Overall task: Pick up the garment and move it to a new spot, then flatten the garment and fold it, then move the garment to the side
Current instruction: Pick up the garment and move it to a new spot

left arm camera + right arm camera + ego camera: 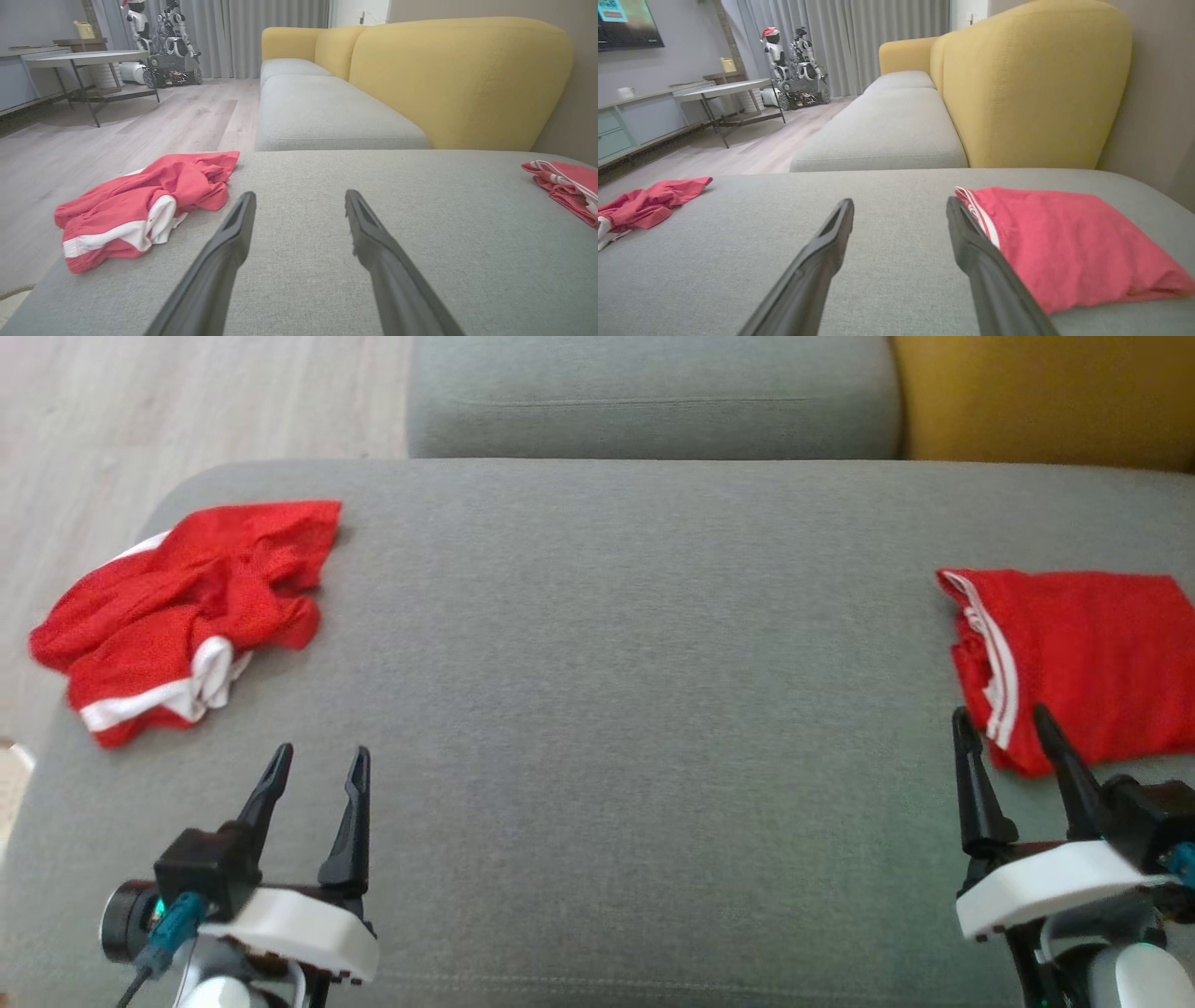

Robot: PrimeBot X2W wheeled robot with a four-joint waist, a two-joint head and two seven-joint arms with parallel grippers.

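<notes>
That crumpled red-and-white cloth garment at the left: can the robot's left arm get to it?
Probably yes. The left gripper stands open just short of the crumpled red-and-white garment, with bare grey sofa cushion between.

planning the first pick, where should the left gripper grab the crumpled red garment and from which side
Probably the raised bunch by the white band on the crumpled red garment, at its near right edge. That fold stands up off the grey cushion and lies closest to the open left gripper, so come down from above, jaws straddling it.
</notes>
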